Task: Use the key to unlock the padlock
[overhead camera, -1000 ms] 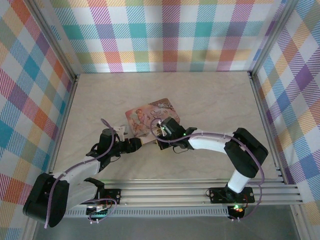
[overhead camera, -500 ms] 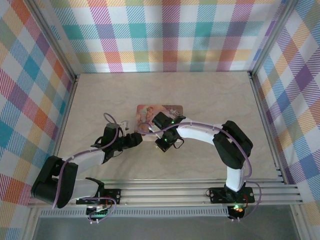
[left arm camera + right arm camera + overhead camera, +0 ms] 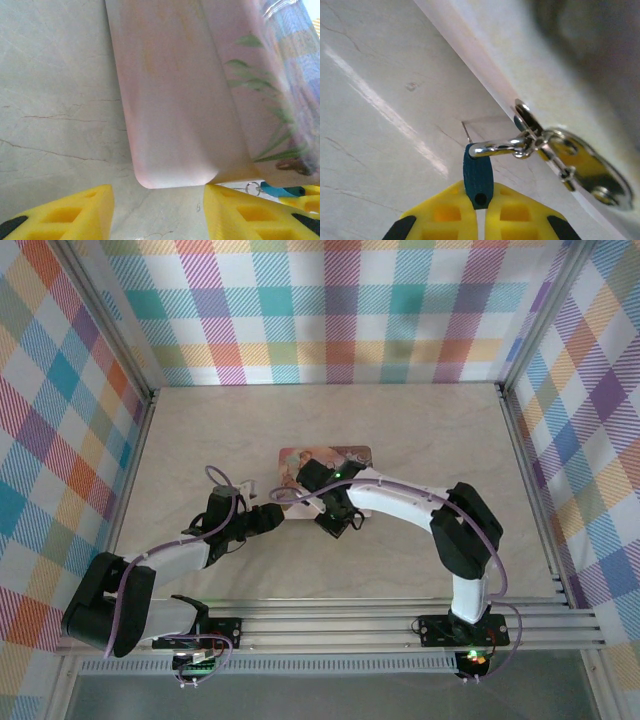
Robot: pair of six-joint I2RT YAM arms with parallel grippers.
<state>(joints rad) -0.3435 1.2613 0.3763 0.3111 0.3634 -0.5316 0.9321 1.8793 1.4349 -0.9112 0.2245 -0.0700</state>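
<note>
Gripping the teal key (image 3: 478,177), the right claw (image 3: 480,202) was closed beside the pink tin (image 3: 170,100). Shiny silver latch just past the key sat against the tin. Left claw (image 3: 157,195) was open, straddling the tin's corner.

Pink illustrated tin box (image 3: 170,100), dark teal key (image 3: 478,172), cream marbled table (image 3: 420,420), pastel plaid walls (image 3: 340,300).

L claw (image 3: 157,196) agape; R claw (image 3: 480,194) pinched tight, nearby.
</note>
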